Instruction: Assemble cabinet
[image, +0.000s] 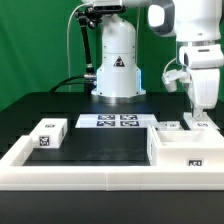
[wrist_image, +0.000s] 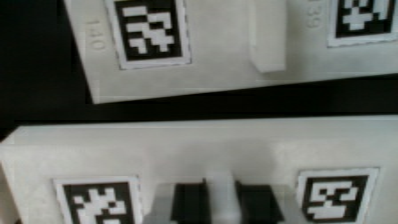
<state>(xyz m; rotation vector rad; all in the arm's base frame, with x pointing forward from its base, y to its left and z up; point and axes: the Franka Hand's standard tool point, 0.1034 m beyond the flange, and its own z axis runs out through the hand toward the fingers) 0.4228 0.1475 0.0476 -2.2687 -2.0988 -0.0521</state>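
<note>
**Open middle, crowded right corner**

The middle of the worktop (image: 100, 145) is seen bare. Its near edge is closed off by the border frame (image: 90, 178). The near corner at the exterior view's right is filled by the box body (image: 190, 152), with two small blocks (image: 168, 126) crowded just behind. One block (image: 48, 134) is set near the opposite side edge.

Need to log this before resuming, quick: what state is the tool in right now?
Tool: closed to a narrow gap, most likely gripping something.
</note>
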